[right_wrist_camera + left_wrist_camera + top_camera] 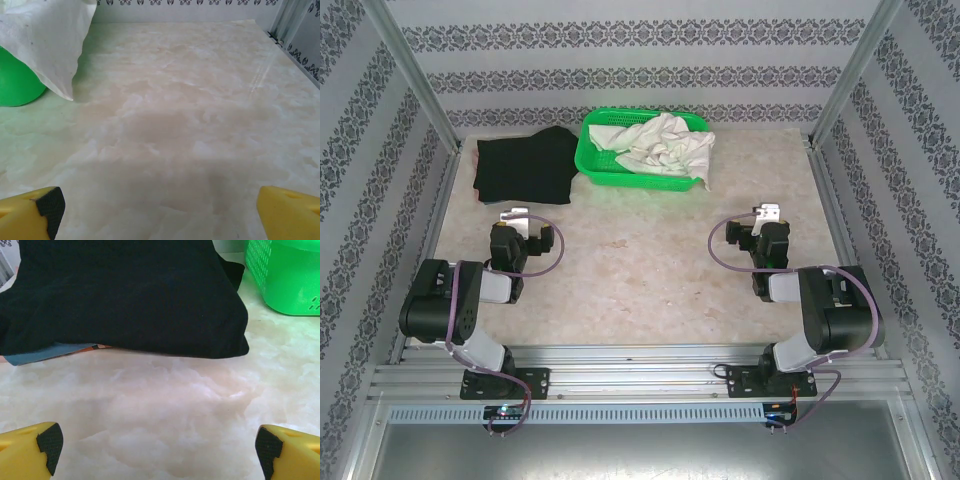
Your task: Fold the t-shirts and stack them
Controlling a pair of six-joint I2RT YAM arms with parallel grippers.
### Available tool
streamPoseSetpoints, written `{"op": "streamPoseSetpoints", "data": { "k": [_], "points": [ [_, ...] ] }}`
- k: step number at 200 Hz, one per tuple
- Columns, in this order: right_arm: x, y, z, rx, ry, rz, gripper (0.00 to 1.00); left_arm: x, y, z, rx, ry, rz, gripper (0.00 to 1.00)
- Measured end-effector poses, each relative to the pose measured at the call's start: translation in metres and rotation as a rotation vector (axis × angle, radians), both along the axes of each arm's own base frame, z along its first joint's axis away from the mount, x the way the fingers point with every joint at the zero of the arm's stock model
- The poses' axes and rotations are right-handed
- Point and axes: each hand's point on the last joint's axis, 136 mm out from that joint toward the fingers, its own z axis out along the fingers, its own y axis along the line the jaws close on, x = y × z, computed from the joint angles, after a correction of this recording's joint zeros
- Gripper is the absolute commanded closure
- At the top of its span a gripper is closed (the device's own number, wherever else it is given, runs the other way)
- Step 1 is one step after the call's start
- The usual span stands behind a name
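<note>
Two shirts sit at the far side of the surface [630,280]. The black shirt [525,167] lies flat at the far left in a rough rectangle, its right edge touching the green basket [592,165] beside it. In the left wrist view a thin strip of blue and orange shows under its near edge; what that strip is I cannot tell. The cream-white shirt [660,145] is crumpled in the basket, and part of it spills over the basket's right rim and hangs toward the surface. The left hand [515,215] hovers over bare marble just on the near side of the black shirt, not touching it, with its yellow fingers [30,450] spread wide and nothing between them. The right hand [767,212] is over the bare right half of the surface, well apart from the basket and the pale cloth, also spread wide and empty.
</note>
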Motion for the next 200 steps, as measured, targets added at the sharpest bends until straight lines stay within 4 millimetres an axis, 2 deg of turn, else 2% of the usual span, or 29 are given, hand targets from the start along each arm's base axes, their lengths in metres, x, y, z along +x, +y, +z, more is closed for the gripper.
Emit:
{"op": "streamPoseSetpoints", "data": {
  "k": [181,200],
  "points": [
    [-0.0001,0.0001,0.0003,0.0,0.001,0.0,0.02,0.0006,0.0004,-0.0006,-0.003,0.009,0.001,0.0],
    [-0.0011,-0.0001,0.0098,0.009,0.059,-0.006,0.02,-0.002,-0.0023,0.0085,0.002,0.055,0.0,0.0]
  ]
}}
